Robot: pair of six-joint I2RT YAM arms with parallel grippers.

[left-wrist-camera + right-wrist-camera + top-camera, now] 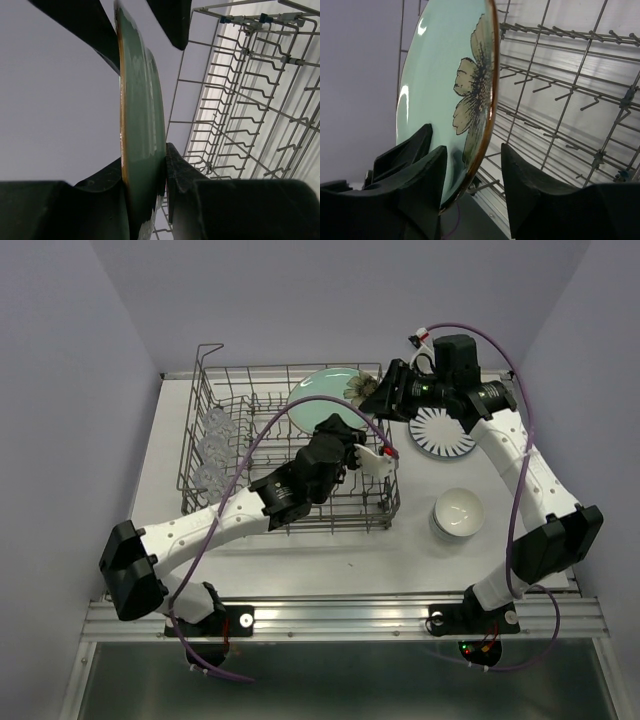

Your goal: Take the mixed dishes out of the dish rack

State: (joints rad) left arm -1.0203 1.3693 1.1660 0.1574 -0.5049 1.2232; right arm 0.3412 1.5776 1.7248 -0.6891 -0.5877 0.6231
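Note:
A pale green plate with a flower print (325,390) is held tilted in the air over the back of the dish rack (290,523). My left gripper (340,432) is shut on the plate's near rim; in the left wrist view the plate (142,100) fills the gap between both pads of the left gripper (145,165). My right gripper (377,398) straddles the right rim. In the right wrist view the plate (440,75) lies against the left finger (427,170) of the right gripper (472,155), and a gap still shows before the other finger. Clear glasses (213,445) sit at the rack's left end.
A white plate with dark radial stripes (443,432) lies on the table right of the rack. Stacked white bowls (458,512) sit nearer, in front of it. Rack wires and tines (570,75) run close beside the green plate. A white piece with red marks (382,458) is part of my left gripper, over the rack's right end.

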